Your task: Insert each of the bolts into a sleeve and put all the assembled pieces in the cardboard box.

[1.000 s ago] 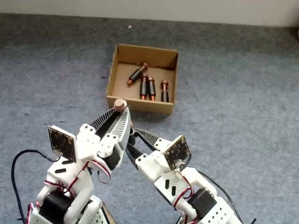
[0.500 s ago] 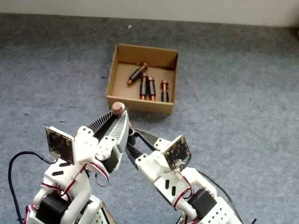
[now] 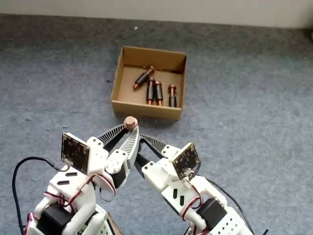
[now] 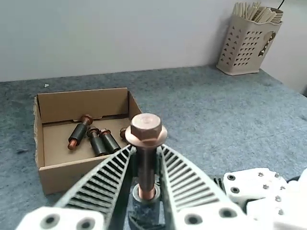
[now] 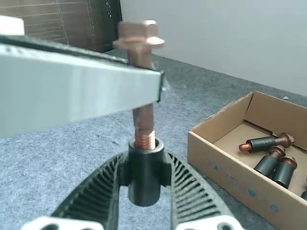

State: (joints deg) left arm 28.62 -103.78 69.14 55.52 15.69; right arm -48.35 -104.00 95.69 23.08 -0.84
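Left jaws pinch bolt [image 4: 146, 163] (tip in right jaws' sleeve [image 5: 144, 177]).

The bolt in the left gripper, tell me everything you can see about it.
The bolt looks like copper-coloured metal, with a flanged hex head and a threaded tip. It stands upright, head up, clamped by its shank in the left gripper. Its tip sits in the mouth of the black sleeve held by the right gripper.

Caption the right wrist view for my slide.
Left gripper holds a bolt, its tip inside the sleeve clamped by the right gripper.
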